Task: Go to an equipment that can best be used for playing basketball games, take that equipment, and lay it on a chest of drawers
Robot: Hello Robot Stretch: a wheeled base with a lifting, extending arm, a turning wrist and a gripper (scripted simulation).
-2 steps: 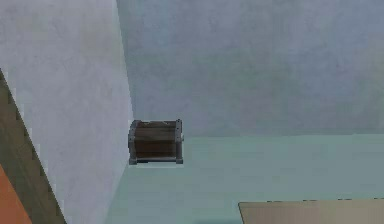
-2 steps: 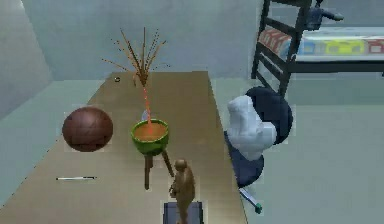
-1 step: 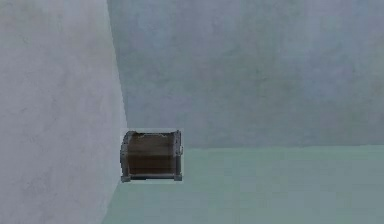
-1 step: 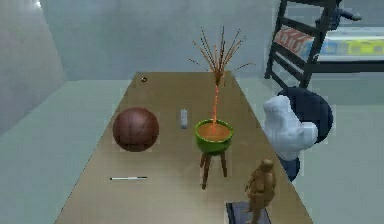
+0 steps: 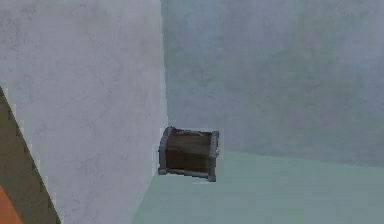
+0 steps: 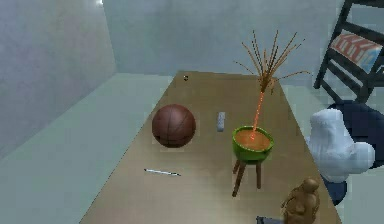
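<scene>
Tan tabletop (image 6: pixel 200 195): brown basketball (image 6: pixel 174 126), likely light, firm, prone to roll; best gripped across middle. Pincer state: cannot tell.

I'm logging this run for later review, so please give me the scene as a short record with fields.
surface: long wooden table
target: basketball, resting on the table
near the ball: pen; small grey object
also on the table: green pot on a stand, with orange sprays; wooden figurine
ahead: dark chest on the floor by the wall corner
</scene>
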